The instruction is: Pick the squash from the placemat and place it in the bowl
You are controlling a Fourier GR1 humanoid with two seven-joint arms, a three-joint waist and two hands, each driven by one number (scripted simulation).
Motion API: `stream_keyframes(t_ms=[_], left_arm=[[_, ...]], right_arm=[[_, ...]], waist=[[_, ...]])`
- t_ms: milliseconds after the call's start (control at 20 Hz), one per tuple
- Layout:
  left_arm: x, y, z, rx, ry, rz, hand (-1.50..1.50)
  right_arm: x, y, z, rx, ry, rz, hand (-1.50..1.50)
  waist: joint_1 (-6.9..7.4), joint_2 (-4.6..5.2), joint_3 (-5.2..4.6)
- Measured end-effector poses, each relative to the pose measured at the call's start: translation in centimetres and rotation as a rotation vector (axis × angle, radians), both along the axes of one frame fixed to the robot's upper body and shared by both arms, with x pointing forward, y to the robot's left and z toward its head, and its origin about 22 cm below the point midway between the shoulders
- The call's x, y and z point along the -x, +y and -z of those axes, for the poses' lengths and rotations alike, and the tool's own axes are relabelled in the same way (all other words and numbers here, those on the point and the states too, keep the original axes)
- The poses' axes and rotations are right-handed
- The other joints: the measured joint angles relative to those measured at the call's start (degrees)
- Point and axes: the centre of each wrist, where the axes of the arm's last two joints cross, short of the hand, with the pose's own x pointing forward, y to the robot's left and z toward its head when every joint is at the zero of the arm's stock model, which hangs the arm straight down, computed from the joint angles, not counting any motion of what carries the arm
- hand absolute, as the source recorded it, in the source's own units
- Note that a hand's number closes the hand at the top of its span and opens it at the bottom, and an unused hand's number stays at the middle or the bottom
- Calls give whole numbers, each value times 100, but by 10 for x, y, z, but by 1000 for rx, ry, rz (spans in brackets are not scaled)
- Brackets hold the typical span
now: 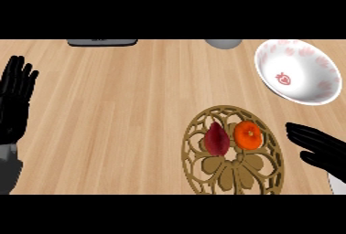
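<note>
A round tan placemat (233,176) with an openwork pattern lies at the lower right of the wooden counter. On it rest an orange squash (248,135) and, just left of it, a dark red pointed vegetable (216,139). A white bowl (297,72) with pink strawberry marks stands at the upper right, with nothing in it. My right hand (319,147) is open, fingers straight and pointing left, a short way right of the squash and apart from it. At the left edge my left hand (15,97) rests open, fingers up.
A dark flat object (102,42) lies at the counter's far edge, upper left. A grey rounded object (224,43) sits at the far edge, left of the bowl. Bare wood spans the middle of the counter.
</note>
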Motion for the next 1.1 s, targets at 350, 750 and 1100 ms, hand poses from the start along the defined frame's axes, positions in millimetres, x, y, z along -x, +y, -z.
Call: stream_keyframes(t_ms=[350, 750, 1100], left_arm=[[-2, -2, -1, 7, -5, 12, 0], [-9, -3, -7, 7, -7, 16, 0], [-11, -6, -6, 5, -6, 18, 0]], right_arm=[[-6, -18, -60, 405, -6, 38, -150], [-11, -11, -69, 678, 11, 8, -150], [-29, -10, -43, 728, 15, 49, -150]], waist=[[73, 16, -3], [107, 27, 5], [123, 30, 9]])
